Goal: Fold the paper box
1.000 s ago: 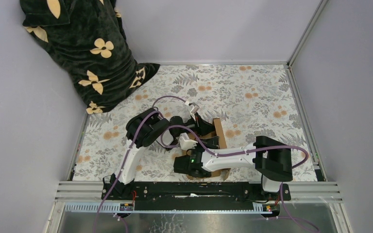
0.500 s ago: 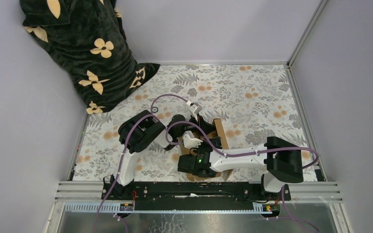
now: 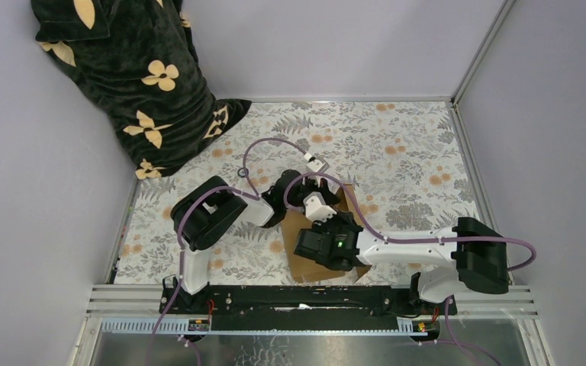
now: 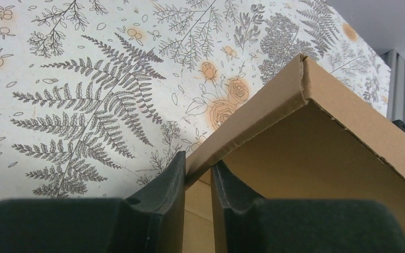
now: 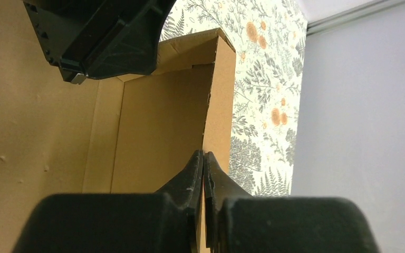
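The paper box (image 3: 301,264) is plain brown cardboard, half raised, lying near the table's front centre under both grippers. My left gripper (image 3: 326,203) is shut on the edge of a raised wall near its corner, seen close in the left wrist view (image 4: 198,169), with the box (image 4: 321,142) rising to the right. My right gripper (image 3: 339,226) is shut on the thin edge of another upright wall (image 5: 204,158). In the right wrist view the box's inner panels (image 5: 153,121) spread to the left, and the left gripper's black body (image 5: 100,37) shows at top.
A dark green cloth with yellow flowers (image 3: 137,84) is heaped in the back left corner. The table has a floral cover (image 3: 397,145). Grey walls stand on three sides. An aluminium rail (image 3: 313,301) runs along the front edge.
Both arms have swung: the left elbow went left, the right arm stretched out to the right. The box's flat panel now shows at the front left and the walls stand more upright.
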Action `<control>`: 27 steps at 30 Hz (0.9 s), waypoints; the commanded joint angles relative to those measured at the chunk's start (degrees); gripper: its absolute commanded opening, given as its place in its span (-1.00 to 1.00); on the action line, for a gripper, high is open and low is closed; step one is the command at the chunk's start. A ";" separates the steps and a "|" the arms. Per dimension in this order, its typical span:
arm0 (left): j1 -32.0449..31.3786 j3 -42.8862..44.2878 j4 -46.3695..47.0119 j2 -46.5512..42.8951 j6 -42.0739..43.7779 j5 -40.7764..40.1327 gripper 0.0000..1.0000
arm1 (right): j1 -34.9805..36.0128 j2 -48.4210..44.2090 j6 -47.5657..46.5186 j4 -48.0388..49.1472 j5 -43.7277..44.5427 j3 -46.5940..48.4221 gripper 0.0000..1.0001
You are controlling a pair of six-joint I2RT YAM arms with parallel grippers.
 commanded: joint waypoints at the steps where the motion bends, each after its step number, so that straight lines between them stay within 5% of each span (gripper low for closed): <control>1: -0.27 5.80 -9.59 -3.33 4.63 -5.67 -0.97 | -1.77 -2.64 5.48 7.96 -12.38 -3.23 -0.91; 19: -0.82 21.77 -41.55 -3.75 17.31 -10.11 -0.95 | -8.03 -3.26 13.60 24.30 -29.59 -11.29 -0.89; 27: -1.40 24.97 -49.04 -2.84 20.92 -11.19 -0.95 | -9.76 -8.96 16.90 25.05 -30.69 -14.34 -0.48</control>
